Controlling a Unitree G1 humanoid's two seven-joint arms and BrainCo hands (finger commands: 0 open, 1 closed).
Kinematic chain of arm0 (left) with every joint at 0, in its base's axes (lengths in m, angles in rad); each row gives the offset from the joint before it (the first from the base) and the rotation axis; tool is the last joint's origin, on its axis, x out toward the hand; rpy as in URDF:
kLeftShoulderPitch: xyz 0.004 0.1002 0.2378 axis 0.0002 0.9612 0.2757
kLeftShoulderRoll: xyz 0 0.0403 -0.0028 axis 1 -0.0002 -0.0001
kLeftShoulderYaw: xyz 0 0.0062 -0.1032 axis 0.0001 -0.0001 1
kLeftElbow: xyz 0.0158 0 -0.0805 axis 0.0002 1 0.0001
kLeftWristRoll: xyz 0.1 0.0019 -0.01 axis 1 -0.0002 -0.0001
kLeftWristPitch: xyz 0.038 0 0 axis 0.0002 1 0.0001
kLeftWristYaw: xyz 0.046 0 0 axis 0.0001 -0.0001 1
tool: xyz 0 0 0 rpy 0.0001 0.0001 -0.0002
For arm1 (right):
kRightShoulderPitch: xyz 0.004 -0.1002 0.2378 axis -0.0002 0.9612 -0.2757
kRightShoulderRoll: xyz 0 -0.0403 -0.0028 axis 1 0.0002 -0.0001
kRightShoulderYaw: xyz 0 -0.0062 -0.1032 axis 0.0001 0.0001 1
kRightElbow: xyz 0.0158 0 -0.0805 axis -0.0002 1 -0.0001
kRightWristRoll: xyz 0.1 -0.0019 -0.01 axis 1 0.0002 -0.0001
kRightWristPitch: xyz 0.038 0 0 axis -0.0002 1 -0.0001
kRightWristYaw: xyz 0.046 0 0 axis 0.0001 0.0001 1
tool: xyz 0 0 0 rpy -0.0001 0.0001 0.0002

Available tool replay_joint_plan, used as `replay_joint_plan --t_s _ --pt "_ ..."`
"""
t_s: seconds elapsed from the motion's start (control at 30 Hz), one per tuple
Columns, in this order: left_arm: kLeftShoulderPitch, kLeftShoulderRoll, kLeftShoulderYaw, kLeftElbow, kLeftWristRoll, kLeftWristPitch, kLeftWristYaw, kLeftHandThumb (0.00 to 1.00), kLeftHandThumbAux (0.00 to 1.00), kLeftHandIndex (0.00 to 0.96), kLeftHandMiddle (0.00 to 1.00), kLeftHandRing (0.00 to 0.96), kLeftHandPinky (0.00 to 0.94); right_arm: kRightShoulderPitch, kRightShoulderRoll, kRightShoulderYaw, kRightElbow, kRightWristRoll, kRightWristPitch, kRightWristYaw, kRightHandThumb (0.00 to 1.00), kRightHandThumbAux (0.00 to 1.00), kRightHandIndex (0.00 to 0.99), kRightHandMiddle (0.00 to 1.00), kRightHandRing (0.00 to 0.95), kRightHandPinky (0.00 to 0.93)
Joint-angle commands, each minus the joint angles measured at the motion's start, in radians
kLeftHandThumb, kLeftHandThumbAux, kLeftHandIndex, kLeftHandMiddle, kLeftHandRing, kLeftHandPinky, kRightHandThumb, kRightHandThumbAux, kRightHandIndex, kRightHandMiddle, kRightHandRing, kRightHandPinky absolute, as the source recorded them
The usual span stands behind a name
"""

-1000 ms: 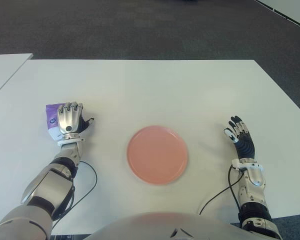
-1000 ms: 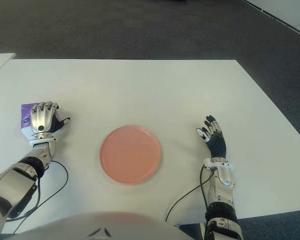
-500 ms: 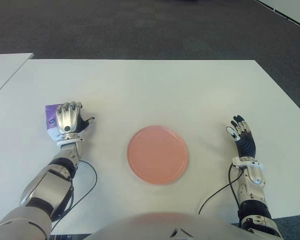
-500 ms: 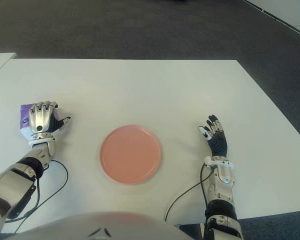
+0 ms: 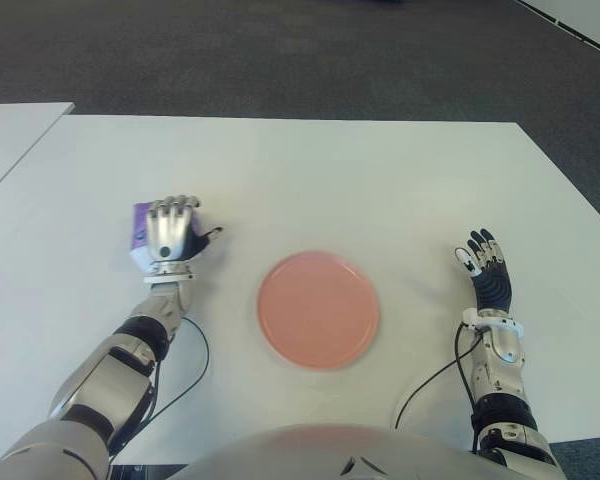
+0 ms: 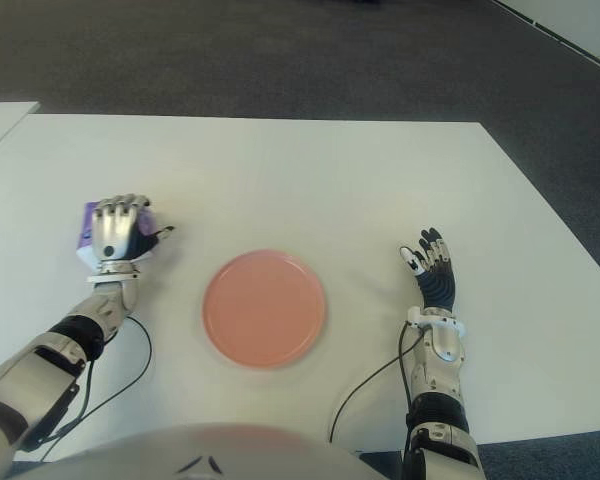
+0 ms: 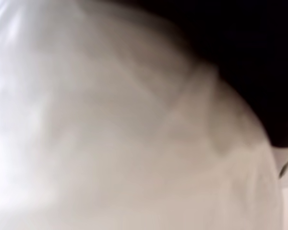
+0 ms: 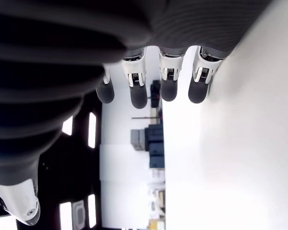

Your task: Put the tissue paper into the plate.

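Note:
A purple and white tissue paper pack (image 5: pixel 138 222) sits under my left hand (image 5: pixel 172 232), whose fingers are curled over it, left of the plate. The pink round plate (image 5: pixel 318 309) lies on the white table (image 5: pixel 340 180) near its front middle, with nothing in it. A short gap of bare table separates the hand with the pack from the plate's left rim. The left wrist view is filled by a pale blurred surface pressed close to the camera. My right hand (image 5: pixel 486 272) shows to the right of the plate, fingers spread and holding nothing.
A second white table (image 5: pixel 10 130) edge shows at the far left. Dark carpet (image 5: pixel 280 50) lies beyond the table. Black cables (image 5: pixel 430 375) run from both wrists toward the front edge.
My left hand has moved right toward the plate, carrying the tissue pack with it. The right hand has drifted slightly away from the front edge.

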Motion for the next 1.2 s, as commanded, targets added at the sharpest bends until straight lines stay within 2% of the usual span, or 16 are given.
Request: replay_joint_plan --t_s 0.03,0.17,0.27,0.53,0.67,1.07,1.17,1.2 --pt "0.082 -0.050 -0.037 -0.199 0.042 0.027 -0.058 1.000 0.657 0.409 0.505 0.493 0.430 0.060 0.070 0.027 0.096 -0.014 0.099 -0.017 0.289 0.632 0.034 0.125 0.067 0.015" --pt "0.133 -0.067 -0.047 -0.382 0.079 0.073 -0.129 1.000 0.657 0.400 0.506 0.497 0.437 0.069 0.079 0.036 0.070 -0.018 0.099 -0.028 0.307 0.633 0.041 0.124 0.069 0.022" --pt "0.156 -0.072 -0.042 -0.446 0.093 0.085 -0.169 1.000 0.657 0.398 0.508 0.502 0.438 0.074 0.082 0.041 0.058 -0.018 0.102 -0.033 0.307 0.639 0.043 0.121 0.066 0.011" --pt "0.199 -0.096 -0.060 -0.545 0.147 0.083 -0.237 1.000 0.657 0.395 0.512 0.515 0.437 0.064 0.086 0.041 0.065 -0.015 0.115 -0.059 0.326 0.643 0.039 0.123 0.066 0.000" --pt "0.224 -0.097 -0.063 -0.627 0.147 0.077 -0.308 1.000 0.656 0.397 0.515 0.519 0.436 0.060 0.094 0.042 0.062 -0.009 0.122 -0.066 0.353 0.644 0.045 0.142 0.080 0.011" --pt "0.258 -0.095 -0.055 -0.681 0.148 0.066 -0.393 1.000 0.655 0.398 0.511 0.520 0.441 0.079 0.115 0.056 0.020 -0.019 0.130 -0.080 0.356 0.617 0.039 0.130 0.077 0.021" --pt "0.267 -0.098 -0.056 -0.675 0.154 0.068 -0.383 0.968 0.648 0.398 0.511 0.524 0.665 0.080 0.117 0.055 0.021 -0.021 0.129 -0.086 0.369 0.606 0.037 0.129 0.077 0.022" --pt "0.270 -0.099 -0.056 -0.672 0.158 0.072 -0.379 0.965 0.648 0.398 0.511 0.525 0.687 0.079 0.117 0.056 0.023 -0.022 0.128 -0.088 0.370 0.604 0.036 0.129 0.077 0.022"
